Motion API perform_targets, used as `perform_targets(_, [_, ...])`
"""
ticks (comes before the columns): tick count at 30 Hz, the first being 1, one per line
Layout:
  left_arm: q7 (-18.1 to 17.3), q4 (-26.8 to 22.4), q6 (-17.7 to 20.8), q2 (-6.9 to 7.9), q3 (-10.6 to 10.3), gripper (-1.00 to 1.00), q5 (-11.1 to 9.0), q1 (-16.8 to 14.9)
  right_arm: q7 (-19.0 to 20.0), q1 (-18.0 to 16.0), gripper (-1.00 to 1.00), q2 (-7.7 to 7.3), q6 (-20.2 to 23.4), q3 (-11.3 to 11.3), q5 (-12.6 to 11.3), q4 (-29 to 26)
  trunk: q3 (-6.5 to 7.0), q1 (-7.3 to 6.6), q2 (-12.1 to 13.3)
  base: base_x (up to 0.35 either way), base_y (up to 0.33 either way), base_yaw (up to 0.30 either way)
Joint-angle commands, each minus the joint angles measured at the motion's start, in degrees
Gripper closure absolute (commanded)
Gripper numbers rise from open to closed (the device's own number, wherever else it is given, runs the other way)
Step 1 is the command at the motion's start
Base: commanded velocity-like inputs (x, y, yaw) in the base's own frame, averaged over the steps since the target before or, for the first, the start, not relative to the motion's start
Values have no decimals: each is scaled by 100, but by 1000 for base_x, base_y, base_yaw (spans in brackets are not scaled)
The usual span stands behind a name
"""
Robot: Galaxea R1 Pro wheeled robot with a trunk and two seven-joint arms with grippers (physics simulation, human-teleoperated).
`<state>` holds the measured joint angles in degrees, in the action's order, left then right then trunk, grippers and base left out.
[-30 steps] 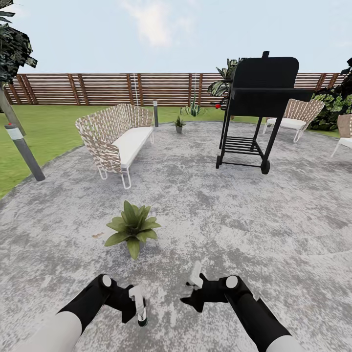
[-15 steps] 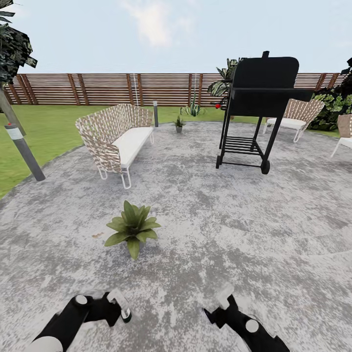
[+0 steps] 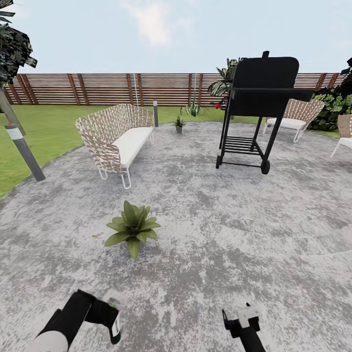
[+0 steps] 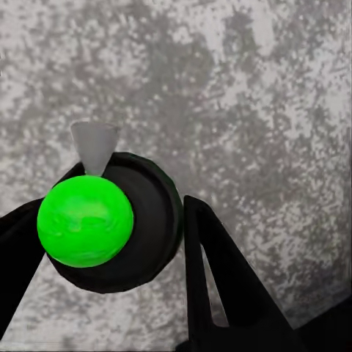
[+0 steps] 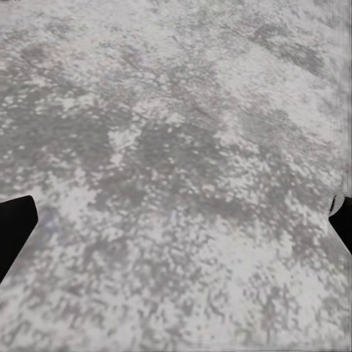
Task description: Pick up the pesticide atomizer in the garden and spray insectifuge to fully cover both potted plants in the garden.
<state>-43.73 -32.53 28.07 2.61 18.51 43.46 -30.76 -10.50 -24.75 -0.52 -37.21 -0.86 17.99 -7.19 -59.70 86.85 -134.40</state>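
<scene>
The pesticide atomizer [image 4: 147, 220] sits between the two black fingers of my left gripper [image 4: 110, 253], which is shut on it. It has a dark round body, a bright green cap and a pale nozzle. In the head view the left gripper [image 3: 110, 315] hangs low over the grey paving with the atomizer [image 3: 115, 326] in it. One potted plant [image 3: 132, 226] stands on the paving just beyond that gripper. The other potted plant [image 3: 179, 123] is far off, near the paving's back edge. My right gripper [image 3: 243, 315] is open over bare paving, its fingers [image 5: 15, 227] spread wide.
A wicker bench [image 3: 117, 136] stands at the left and a black grill [image 3: 256, 105] at the right. Wicker chairs [image 3: 296, 116] sit behind the grill. Grey bollard lights [image 3: 24, 151] edge the lawn [image 3: 44, 132], with the slatted fence [image 3: 107, 89] behind.
Both arms have drawn back and down toward the bottom of the head view. The left wrist has turned, so the atomizer's green cap shows. The plants and furniture have not moved.
</scene>
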Motion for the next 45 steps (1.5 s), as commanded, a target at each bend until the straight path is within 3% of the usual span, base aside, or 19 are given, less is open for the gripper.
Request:
perform_targets(1, [-40,-15,168,7,29,100,30,-9,-58,0,-100,0,-5,-10,3,3,-5,-1,-2,0,0,0])
perform_targets(7, [-39,-29,961,37,18,100,63,-19,-59,4,-100,5,2,-4,-266,8,-5,-1,-2,0,0,0])
perform_targets(13, [-55,-34,1364,70,4,100,98,-231,-66,12,-100,16,2,2,-342,32,-5,-1,-2,7,0,0])
perform_targets(16, [-56,-31,1952,88,-90,100,128,-446,-60,14,-100,29,3,20,-707,33,-5,-1,-2,151,0,0])
perform_targets(17, [-62,-24,2160,92,-204,100,219,-510,-59,16,-100,28,3,23,-862,33,-5,-1,-2,283,14,0])
perform_targets(20, [-77,-8,2283,80,-405,100,346,-545,-53,18,-100,26,3,24,-949,38,-5,-1,-2,315,56,0])
perform_targets(27, [-98,64,2477,105,-490,100,374,-749,-50,23,-100,20,3,25,-972,37,-5,-1,-2,333,100,0])
perform_targets(28, [-980,126,2994,111,-1568,100,382,-1590,-57,67,-100,26,3,25,-964,34,-5,-1,-2,164,210,0])
perform_targets(45, [-980,149,2994,108,-1570,100,388,-1747,-49,70,-100,18,3,25,-964,34,-5,-1,-2,69,70,0])
